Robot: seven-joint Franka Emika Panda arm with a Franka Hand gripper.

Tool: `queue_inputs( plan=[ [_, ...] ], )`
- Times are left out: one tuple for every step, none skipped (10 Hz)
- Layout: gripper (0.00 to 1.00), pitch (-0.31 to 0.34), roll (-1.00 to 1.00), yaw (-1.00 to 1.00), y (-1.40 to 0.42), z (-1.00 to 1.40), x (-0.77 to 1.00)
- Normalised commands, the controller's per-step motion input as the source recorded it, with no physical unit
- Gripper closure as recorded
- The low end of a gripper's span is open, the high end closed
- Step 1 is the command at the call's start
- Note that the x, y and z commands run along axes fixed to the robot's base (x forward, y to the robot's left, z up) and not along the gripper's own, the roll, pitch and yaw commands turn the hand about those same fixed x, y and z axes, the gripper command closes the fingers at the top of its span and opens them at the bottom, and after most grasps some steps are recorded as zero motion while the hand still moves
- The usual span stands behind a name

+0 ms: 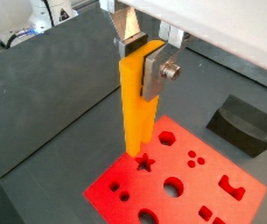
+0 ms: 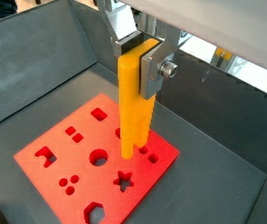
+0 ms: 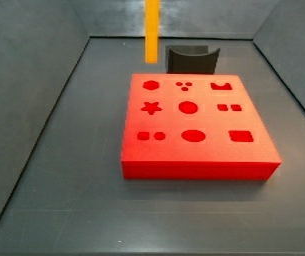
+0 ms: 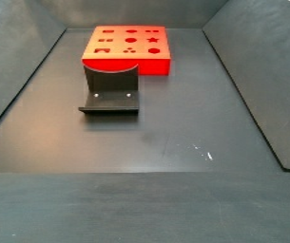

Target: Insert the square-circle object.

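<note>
My gripper [image 1: 144, 61] is shut on the upper end of the square-circle object [image 1: 139, 109], a long, slim orange-yellow bar that hangs upright. It shows the same way in both wrist views, gripper [image 2: 139, 61] and bar [image 2: 135, 105]. The bar's lower end hovers above the red block with shaped holes [image 1: 182, 184], near a star hole [image 1: 145, 163]. In a side view only the bar [image 3: 152, 30] shows, well above the block's [image 3: 195, 125] far left corner; the gripper is above that frame. The other side view shows the block [image 4: 128, 65] but not the bar.
The dark fixture [image 3: 191, 58], a bracket with a curved cut-out, stands on the floor just beyond the block. It also shows in a side view [image 4: 110, 90] and a wrist view [image 1: 243, 122]. Grey walls [image 3: 35, 130] ring the dark floor [image 4: 147, 142].
</note>
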Motion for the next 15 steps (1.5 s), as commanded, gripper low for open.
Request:
queue_inputs(
  plan=[
    [1.0,0.0,0.0,-0.42,-0.33,-0.14,-0.12],
    [1.0,0.0,-0.06,-0.72,-0.35,-0.28,0.0],
    [1.0,-0.099,-0.07,-0.82,-0.3,-0.26,0.0],
    [1.0,-0.001,-0.07,-0.97,-0.09,-0.3,0.0],
    [1.0,-0.106,-0.06,-0.78,-0.2,-0.42,0.06],
    [1.0,-0.34,-0.32,-0.57,0.0,-0.22,0.0],
    [1.0,-0.289,-0.06,-0.85,-0.18,-0.54,0.0],
    [1.0,0.0,0.04,-0.95,-0.15,-0.42,0.01],
    [1.0,0.183,0.23,-0.66,-0.07,-0.41,0.0],
    [1.0,0.274,0.3,-0.67,-0.03,-0.11,-0.11],
    [1.0,0.289,0.29,-0.67,0.0,0.0,-0.15],
    [1.0,0.311,0.31,-0.64,0.0,0.0,-0.17],
    [1.0,0.297,0.36,-0.55,-0.03,0.0,-0.04],
    [1.0,0.087,0.01,-0.43,-0.19,-0.17,0.51],
    [1.0,-0.109,-0.13,-0.28,-0.02,-0.22,0.2]
  ],
)
